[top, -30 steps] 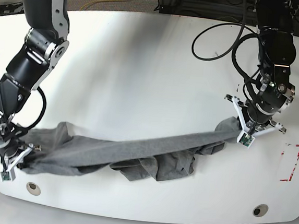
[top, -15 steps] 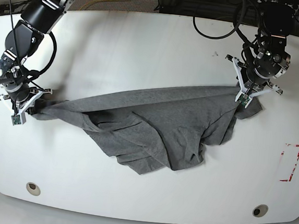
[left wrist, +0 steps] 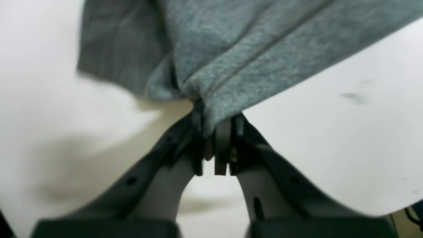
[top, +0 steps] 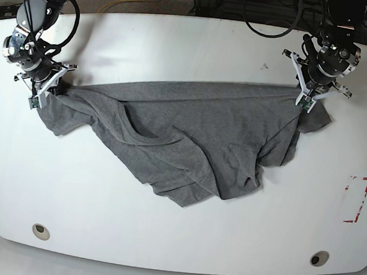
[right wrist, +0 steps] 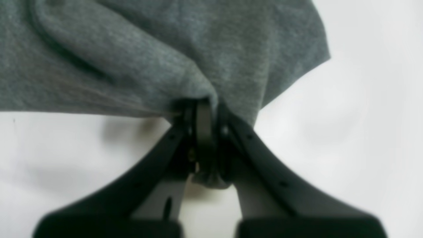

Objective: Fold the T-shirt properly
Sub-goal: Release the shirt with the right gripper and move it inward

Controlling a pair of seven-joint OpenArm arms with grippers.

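White tabletop [top: 192,42] filled the base view, with cables and dark flooring seen beyond its far edge. Across the far half of that surface the T-shirt [top: 190,138] was stretched from near the far left corner to near the far right corner, its upper edge drawn almost straight while the rest sagged toward the middle of the table in loose, rumpled folds. A neckline curve was visible left of centre.

The left gripper [top: 306,100], at the far right of the base view, was closed on a bunched piece of the cloth; in its wrist view the pads [left wrist: 222,145] were pressed together with grey knit [left wrist: 231,49] pinched between them. The right gripper [top: 38,97], near the left edge, was likewise clamped on the fabric, a wad of which was seen squeezed between its fingers [right wrist: 203,132] and poking out below.

The garment was judged light, soft and limp, with no stiffness of its own: any unsupported part would droop and crease. The knit looked grippy rather than slippery, so a thin pinch should hold. It was judged best held at two matching corners or seams, such as shoulders or hem, so that it could be spread flat.
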